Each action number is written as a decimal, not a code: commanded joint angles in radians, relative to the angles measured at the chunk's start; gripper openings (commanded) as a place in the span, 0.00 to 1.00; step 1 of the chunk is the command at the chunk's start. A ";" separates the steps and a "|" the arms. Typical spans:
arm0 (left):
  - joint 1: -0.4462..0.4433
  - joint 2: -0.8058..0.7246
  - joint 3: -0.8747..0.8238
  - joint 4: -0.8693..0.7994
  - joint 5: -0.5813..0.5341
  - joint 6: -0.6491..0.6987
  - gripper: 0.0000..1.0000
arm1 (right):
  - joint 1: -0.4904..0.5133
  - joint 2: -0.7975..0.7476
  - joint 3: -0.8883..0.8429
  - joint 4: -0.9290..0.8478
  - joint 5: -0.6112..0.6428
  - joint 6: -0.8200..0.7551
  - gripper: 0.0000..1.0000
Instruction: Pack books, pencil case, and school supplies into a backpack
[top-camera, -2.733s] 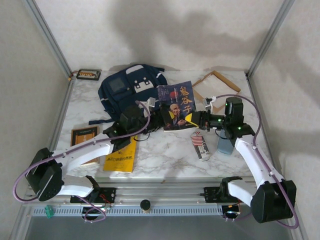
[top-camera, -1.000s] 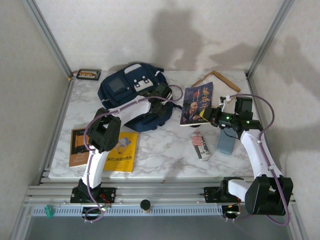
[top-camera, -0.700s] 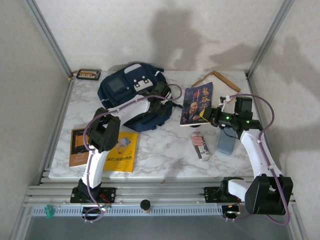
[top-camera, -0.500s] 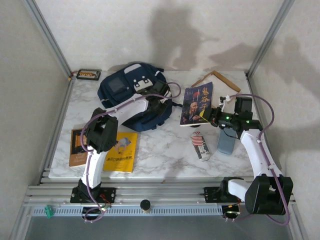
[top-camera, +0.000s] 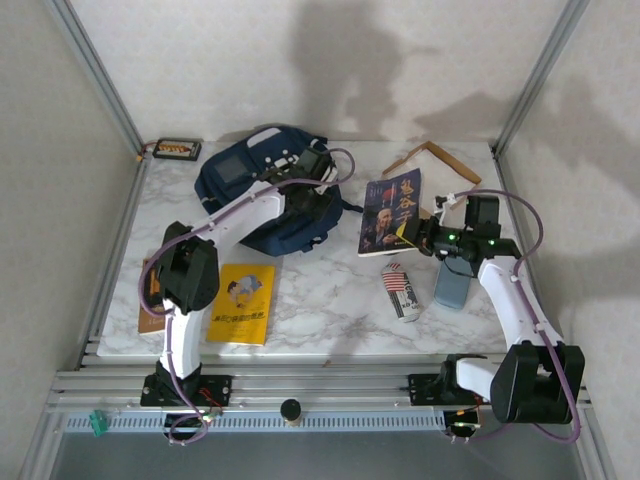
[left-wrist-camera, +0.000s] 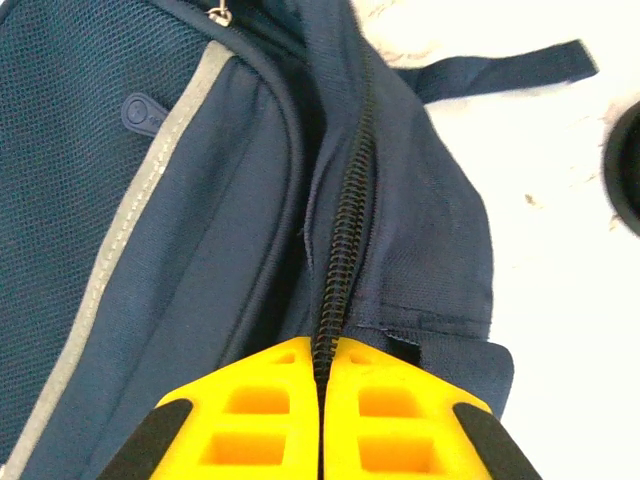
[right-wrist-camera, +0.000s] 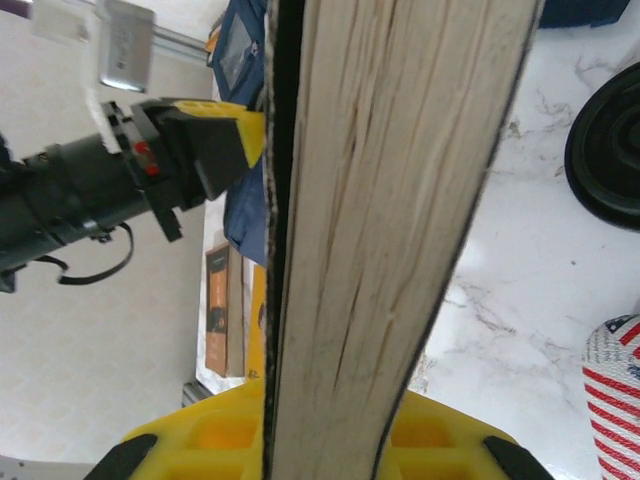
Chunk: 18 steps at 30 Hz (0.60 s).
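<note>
Backpack (top-camera: 220, 193) on marble table (top-camera: 330, 292) (pale walls (top-camera: 250, 70))

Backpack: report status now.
Left hand shut on backpack zipper. Right hand shut on dark blue book. Zipper looks open there.

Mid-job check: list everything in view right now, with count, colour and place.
backpack: one, navy, far left-centre
dark blue book: one, held up right of the backpack
yellow book: one, flat, near left
brown book: one, left of the yellow book, partly behind the left arm
striped pouch: one, red-white-blue, near right
grey-blue case: one, right of the pouch
cardboard tray: one, tan, far right
small framed item: one, dark, far left corner
table: one, white marble
left fingers: yellow, shut on the backpack's zipper seam
right fingers: yellow, shut on the dark blue book
</note>
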 joint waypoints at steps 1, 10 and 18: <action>-0.067 -0.067 0.071 -0.015 -0.022 -0.048 0.00 | 0.013 0.001 0.000 0.074 -0.057 -0.006 0.00; -0.171 -0.095 -0.084 0.080 0.026 -0.149 0.00 | 0.013 -0.005 -0.019 0.036 -0.004 -0.047 0.00; -0.160 -0.091 -0.094 0.073 0.019 -0.135 0.18 | 0.012 -0.011 -0.010 0.004 0.024 -0.077 0.00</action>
